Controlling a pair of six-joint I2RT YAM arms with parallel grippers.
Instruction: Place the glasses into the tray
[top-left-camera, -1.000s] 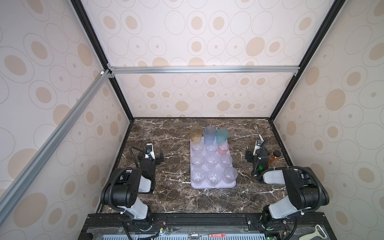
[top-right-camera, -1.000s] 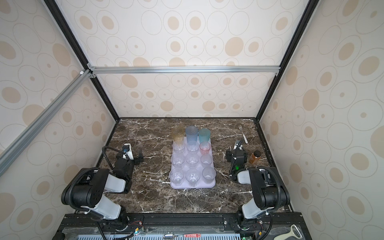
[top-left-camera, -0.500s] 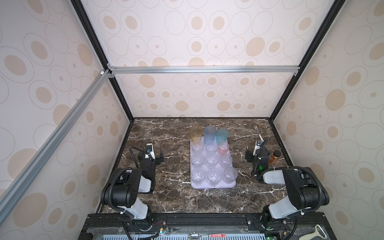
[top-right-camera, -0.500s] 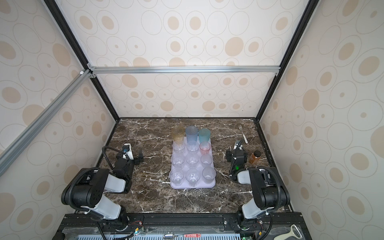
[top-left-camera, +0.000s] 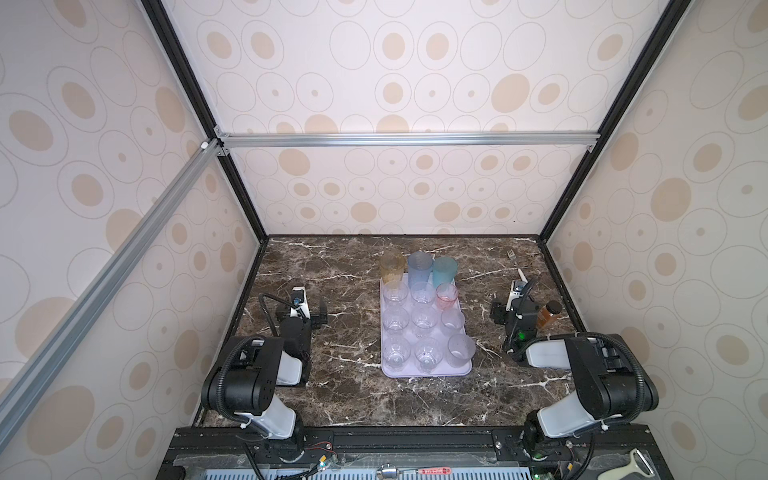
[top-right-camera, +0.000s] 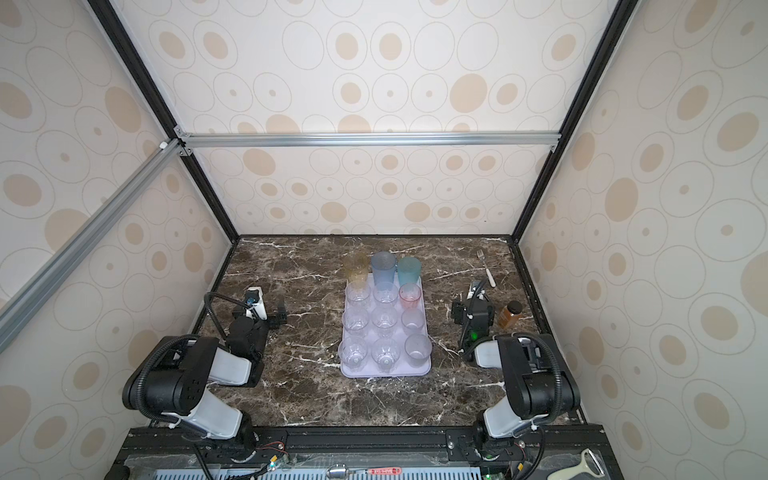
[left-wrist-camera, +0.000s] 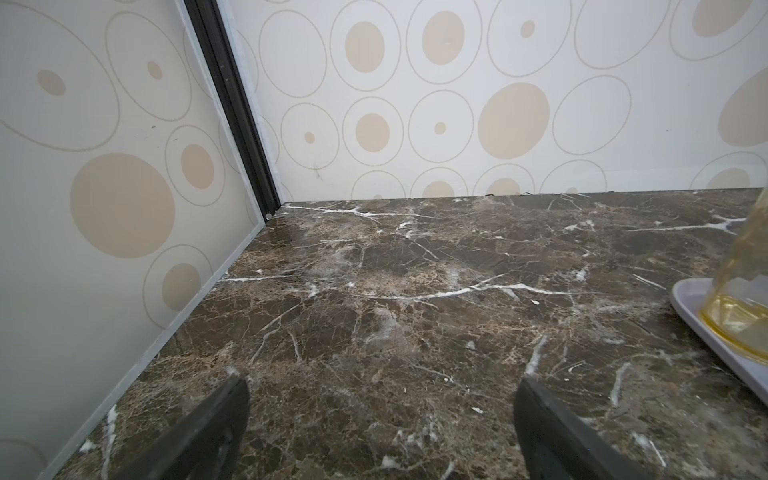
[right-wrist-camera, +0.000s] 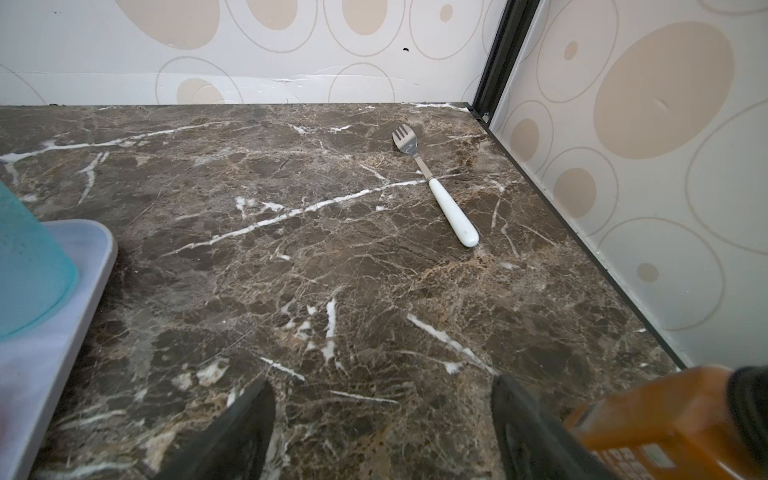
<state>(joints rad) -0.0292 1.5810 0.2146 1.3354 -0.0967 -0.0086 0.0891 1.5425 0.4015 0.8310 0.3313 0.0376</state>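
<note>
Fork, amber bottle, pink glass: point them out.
fork (right-wrist-camera: 441, 196), right wrist view, white handle.
amber bottle (top-left-camera: 547, 318), in a top view, body.
pink glass (top-left-camera: 446, 296), in a top view, side wall.

Desk (top-left-camera: 332, 395): polished brown marble, white veining. Tray (top-left-camera: 428, 372): matt lavender plastic. Glasses (top-left-camera: 420, 268): translucent, some frosted. Fork (right-wrist-camera: 434, 187): bright metal, glossy white handle.

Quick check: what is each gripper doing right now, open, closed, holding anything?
Left gripper: open, holding nothing.
Right gripper: open, holding nothing; the amber bottle stands beside it, not gripped.
</note>
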